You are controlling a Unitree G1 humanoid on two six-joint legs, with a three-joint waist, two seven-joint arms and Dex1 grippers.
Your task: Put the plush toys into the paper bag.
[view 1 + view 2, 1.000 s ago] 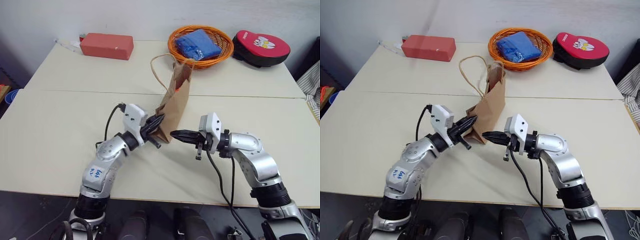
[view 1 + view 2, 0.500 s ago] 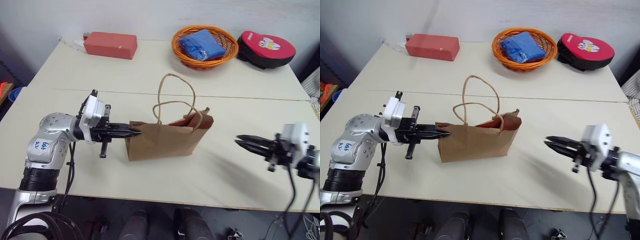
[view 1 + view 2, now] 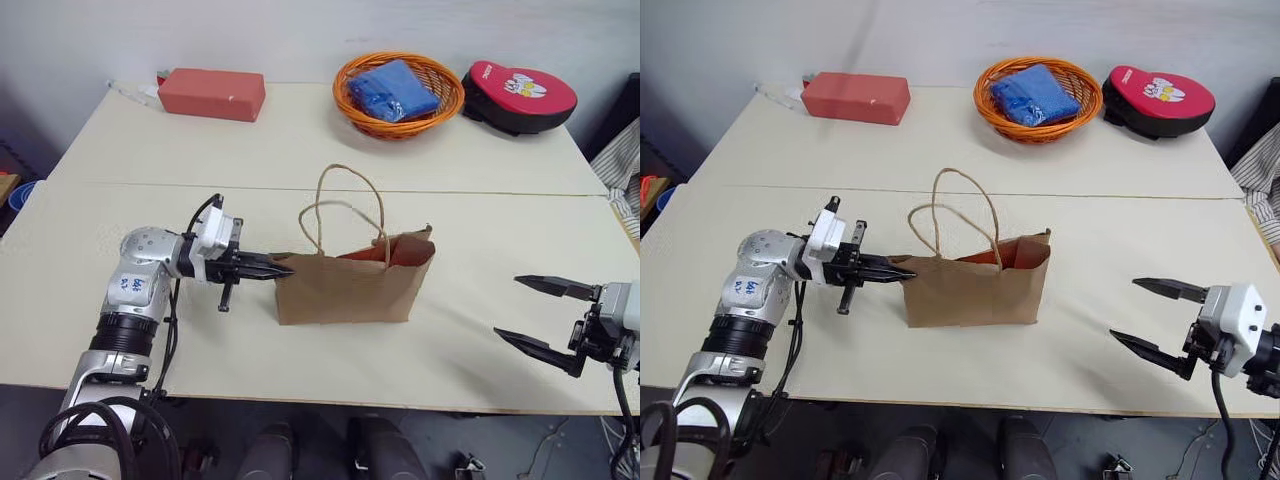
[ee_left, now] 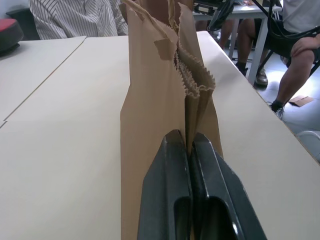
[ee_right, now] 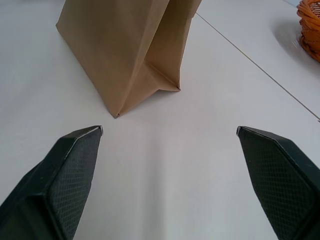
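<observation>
Paper bag (image 3: 350, 288): stood upright mid-worktop (image 3: 150, 150), long axis 9-to-3, mouth up; red glimpsed inside, unidentified. Left claw (image 3: 283, 268): at 9 o'clock of bag, clamped on its end edge, nearer arm. Right claw (image 3: 535, 312): at 3 o'clock, well apart, spread wide, empty.

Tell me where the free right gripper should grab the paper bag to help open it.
Probably the raised rim at the paper bag's near end, coming in level from the robot's right. The left gripper is shut on the opposite end, and the right gripper is open, apart from the bag. The rim there stands upright and unobstructed.
</observation>
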